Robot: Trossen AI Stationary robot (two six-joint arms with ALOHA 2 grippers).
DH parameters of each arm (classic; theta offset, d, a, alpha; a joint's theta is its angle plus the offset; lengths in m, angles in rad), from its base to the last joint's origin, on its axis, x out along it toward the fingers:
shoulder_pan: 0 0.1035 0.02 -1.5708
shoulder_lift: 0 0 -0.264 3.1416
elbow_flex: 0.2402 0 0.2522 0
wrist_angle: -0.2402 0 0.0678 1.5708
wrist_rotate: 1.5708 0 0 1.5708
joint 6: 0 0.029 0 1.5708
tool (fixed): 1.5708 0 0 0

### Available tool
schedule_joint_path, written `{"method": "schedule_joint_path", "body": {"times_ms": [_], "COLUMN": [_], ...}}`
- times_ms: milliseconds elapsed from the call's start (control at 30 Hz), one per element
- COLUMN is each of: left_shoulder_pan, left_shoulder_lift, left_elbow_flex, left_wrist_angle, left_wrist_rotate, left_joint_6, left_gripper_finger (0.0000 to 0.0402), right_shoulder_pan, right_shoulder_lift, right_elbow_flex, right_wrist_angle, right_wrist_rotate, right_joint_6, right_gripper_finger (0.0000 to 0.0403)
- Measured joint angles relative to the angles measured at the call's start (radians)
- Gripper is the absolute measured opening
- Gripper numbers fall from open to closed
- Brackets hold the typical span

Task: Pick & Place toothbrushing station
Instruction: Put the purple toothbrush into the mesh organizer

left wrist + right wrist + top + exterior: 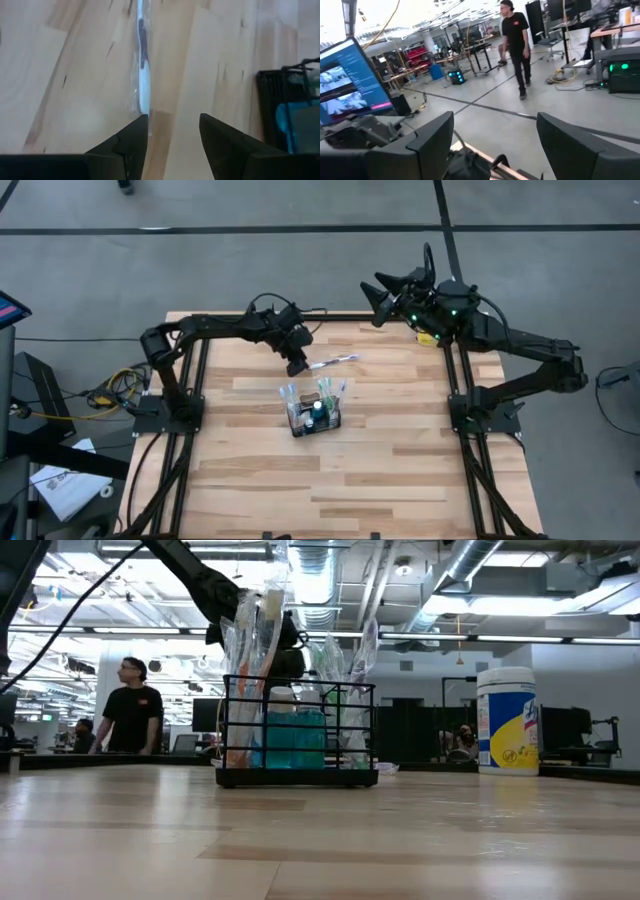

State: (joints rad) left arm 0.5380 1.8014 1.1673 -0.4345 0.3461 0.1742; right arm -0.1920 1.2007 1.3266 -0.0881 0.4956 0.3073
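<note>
Our left gripper (172, 132), fingers apart and empty, hovers beside the toothbrushing station (314, 412); a wrapped toothbrush (142, 75) lies lengthwise just ahead, nearer us than the right gripper (385, 292), parked open.

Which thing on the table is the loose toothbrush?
Look at the wooden table and find the black wire basket in its middle. Just behind it, beside the left tool, lies the toothbrush, the only one flat on the wood, not standing in the basket.

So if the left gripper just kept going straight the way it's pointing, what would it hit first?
Most likely the wrapped toothbrush lying on the table: it runs straight ahead of the open left gripper, slightly off centre. The black mesh basket sits off to one side, outside that line.
</note>
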Motion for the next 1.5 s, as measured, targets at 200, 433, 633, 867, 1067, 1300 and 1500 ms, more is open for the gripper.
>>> {"method": "schedule_joint_path", "body": {"times_ms": [200, 433, 633, 867, 1067, 1300, 1500], "left_shoulder_pan": [-0.016, -0.012, -0.016, -0.022, -0.026, -0.028, -0.029], "left_shoulder_lift": [0.035, 0.064, 0.066, 0.081, 0.169, 0.249, 0.282], "left_elbow_flex": [0.001, 0.001, 0.008, 0.016, 0.018, 0.067, 0.085], "left_wrist_angle": [0.02, 0.045, 0.087, 0.105, 0.117, 0.157, 0.166], "left_wrist_rotate": [-0.056, -0.112, -0.069, -0.054, -0.06, -0.053, -0.057], "left_joint_6": [0.002, 0.007, 0.007, 0.008, 0.028, 0.035, 0.034], "left_gripper_finger": [0.0172, 0.0175, 0.0203, 0.0206, 0.0192, 0.0188, 0.013], "right_shoulder_pan": [-0.086, -0.157, -0.172, -0.171, -0.171, -0.171, -0.171], "right_shoulder_lift": [-0.003, -0.005, -0.005, -0.005, -0.005, -0.005, -0.005], "right_elbow_flex": [0.0, 0.0, 0.0, 0.0, 0.0, 0.0, 0.0], "right_wrist_angle": [-0.004, -0.004, -0.002, -0.001, 0.005, 0.017, 0.021], "right_wrist_rotate": [-0.131, -0.269, -0.315, -0.344, -0.345, -0.382, -0.383], "right_joint_6": [-0.002, 0.0, -0.001, -0.003, -0.008, -0.016, -0.019], "right_gripper_finger": [0.0275, 0.0275, 0.0275, 0.0275, 0.0275, 0.0275, 0.0275]}}
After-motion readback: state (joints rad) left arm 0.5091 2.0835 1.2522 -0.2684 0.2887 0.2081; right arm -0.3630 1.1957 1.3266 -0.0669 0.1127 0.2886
